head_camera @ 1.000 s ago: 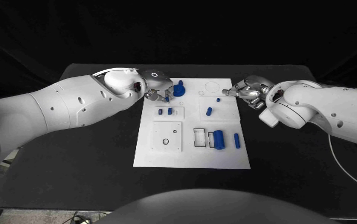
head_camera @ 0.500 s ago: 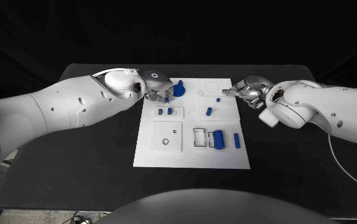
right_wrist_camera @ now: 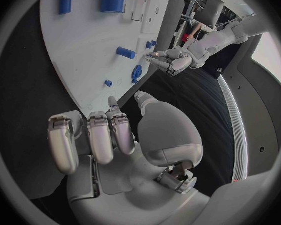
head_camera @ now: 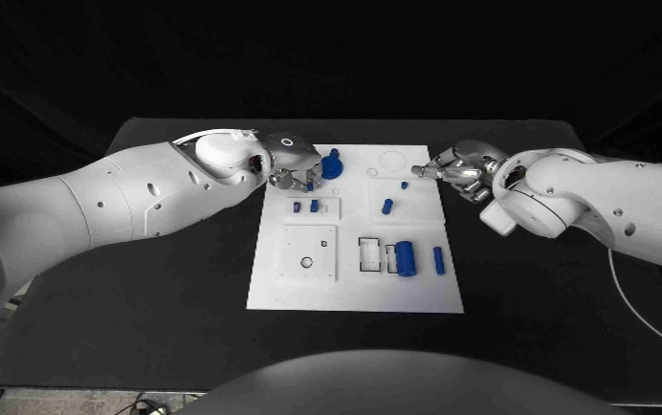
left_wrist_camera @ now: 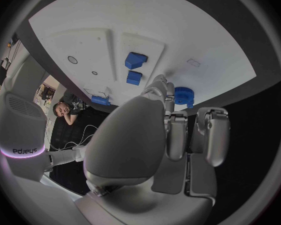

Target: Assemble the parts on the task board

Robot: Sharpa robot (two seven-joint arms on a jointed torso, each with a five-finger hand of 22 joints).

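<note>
At nine o'clock, left hand [head_camera: 293, 168] over the far left corner of the white board [head_camera: 356, 293], fingers [left_wrist_camera: 177, 135] curled together, a small blue part held between them, fingertips just beside a blue gear-shaped part [head_camera: 331, 163] standing near the board's far edge. Just toward six o'clock from that hand, two small blue blocks [head_camera: 305, 207] side by side on a raised square. Below them, at the near left, a square plate with a small dark ring [head_camera: 306, 263]. Toward the middle, a short blue peg [head_camera: 387, 207] lying flat, a tiny blue stud [head_camera: 405, 185] just beyond it. At five o'clock on the board, a thick blue cylinder [head_camera: 406, 257] beside a rectangular frame, a slim blue rod [head_camera: 440, 261] just to its right. At three o'clock, right hand [head_camera: 458, 171] at the board's far right edge above the black tabletop [head_camera: 165, 319], fingers [right_wrist_camera: 100, 137] bent close together, holding nothing visible.
</note>
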